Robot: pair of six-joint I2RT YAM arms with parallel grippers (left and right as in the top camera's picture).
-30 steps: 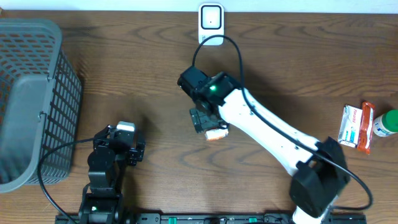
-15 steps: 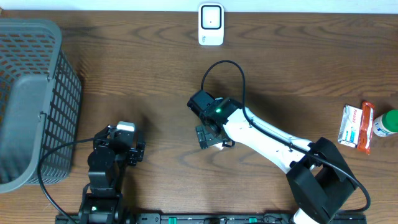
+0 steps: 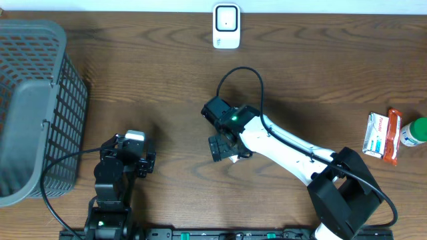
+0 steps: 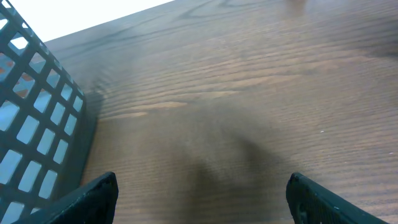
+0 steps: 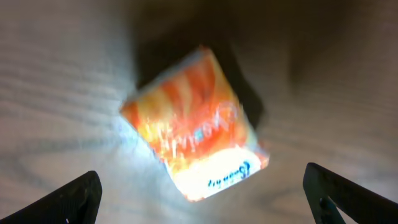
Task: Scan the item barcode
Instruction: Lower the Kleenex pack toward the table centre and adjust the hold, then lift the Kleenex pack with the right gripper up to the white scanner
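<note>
The item [image 5: 194,130] is an orange and white packet with blue lettering, lying flat on the wooden table and blurred in the right wrist view. My right gripper [image 5: 202,186] hangs over it, open, with both fingers wide of the packet and not touching it. Seen from overhead, the right gripper [image 3: 221,148] sits mid-table and hides nearly all of the packet. A white scanner [image 3: 226,27] stands at the far edge. My left gripper [image 3: 135,139] rests at the front left; in its own view the left gripper [image 4: 202,186] is open over bare wood.
A grey mesh basket [image 3: 33,107] fills the left side, and the same basket [image 4: 37,124] shows close to the left gripper. At the far right lie a white box [image 3: 375,135], an orange packet [image 3: 394,137] and a green-capped bottle [image 3: 415,131]. A black cable loops above the right wrist.
My right arm has drawn back from near the scanner toward the table's middle, and the packet is now almost hidden under it. The left arm has not moved.
</note>
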